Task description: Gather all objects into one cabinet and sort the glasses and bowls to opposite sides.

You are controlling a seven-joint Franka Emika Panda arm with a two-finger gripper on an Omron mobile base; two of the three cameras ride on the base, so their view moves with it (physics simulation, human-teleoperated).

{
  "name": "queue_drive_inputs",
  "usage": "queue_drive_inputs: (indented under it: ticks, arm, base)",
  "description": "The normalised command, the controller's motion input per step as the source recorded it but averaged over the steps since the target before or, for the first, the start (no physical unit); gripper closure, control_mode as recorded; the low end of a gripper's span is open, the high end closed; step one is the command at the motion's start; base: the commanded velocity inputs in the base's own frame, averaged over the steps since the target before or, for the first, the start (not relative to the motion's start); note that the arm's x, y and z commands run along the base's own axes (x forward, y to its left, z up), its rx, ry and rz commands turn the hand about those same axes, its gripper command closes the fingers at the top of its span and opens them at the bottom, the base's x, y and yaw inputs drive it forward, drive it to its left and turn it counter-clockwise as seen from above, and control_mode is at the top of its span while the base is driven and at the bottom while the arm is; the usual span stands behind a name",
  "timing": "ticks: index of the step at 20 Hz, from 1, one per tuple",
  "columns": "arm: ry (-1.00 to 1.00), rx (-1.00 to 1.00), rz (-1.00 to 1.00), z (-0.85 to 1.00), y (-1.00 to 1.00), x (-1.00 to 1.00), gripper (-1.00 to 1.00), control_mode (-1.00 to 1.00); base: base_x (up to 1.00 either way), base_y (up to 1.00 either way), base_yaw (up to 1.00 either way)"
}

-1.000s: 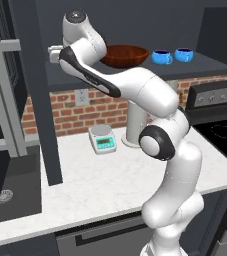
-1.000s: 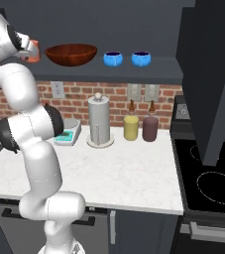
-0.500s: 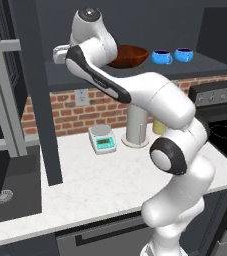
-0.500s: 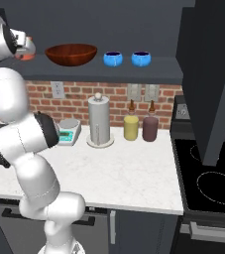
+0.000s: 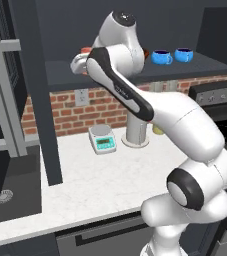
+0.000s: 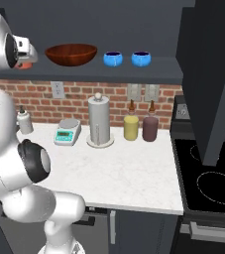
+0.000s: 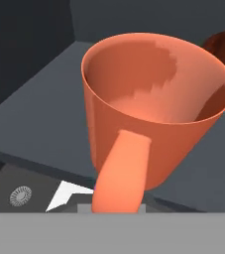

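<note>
The white arm reaches up to the left end of the dark charcoal wall cabinet's shelf floor [image 6: 153,69], and the end effector [image 6: 26,55] sits there at the shelf's edge. Its fingertips are hidden in all three views, so I cannot tell whether it is clenched or released. The hand view has the small orange mug with a handle [image 7: 151,116] close in front, handle toward the camera, mouth open and tilted in that view; whether it rests on the shelf or is carried cannot be told. In the right base view a sliver of that mug [image 6: 21,64] shows under the white wrist.

At about 3 o'clock from the end effector in the right base view stands the wide reddish-brown glossy wooden bowl [image 6: 71,53], near but apart. Further along at 3 o'clock sit the two squat bright-blue cups [image 6: 113,59], the second [image 6: 141,59] just beside the first, both well apart from the mug.

The arm's own upper link crosses in front of the bowl in the left base view, hiding most of it.

Below, on the white marble table [image 6: 134,173], stand a small digital scale [image 6: 67,132], the steel paper-towel cylinder [image 6: 99,120], a yellow canister [image 6: 131,127] and a maroon canister [image 6: 150,128]. The long pale grey bar-handled door [image 5: 5,100] hangs open at 9 o'clock of the arm.
</note>
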Motion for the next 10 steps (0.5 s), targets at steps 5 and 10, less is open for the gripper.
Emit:
queue_drive_inputs:
  ticks: [5,10]
  arm:
    - [0.11,-0.01,0.03,0.00,-0.60,-0.46,1.00,-1.00]
    - [0.06,0.00,0.00,0.00,-0.96,-0.26,1.00,-1.00]
  base:
    - [0.00,0.00,0.00]
    - [0.00,0.00,0.00]
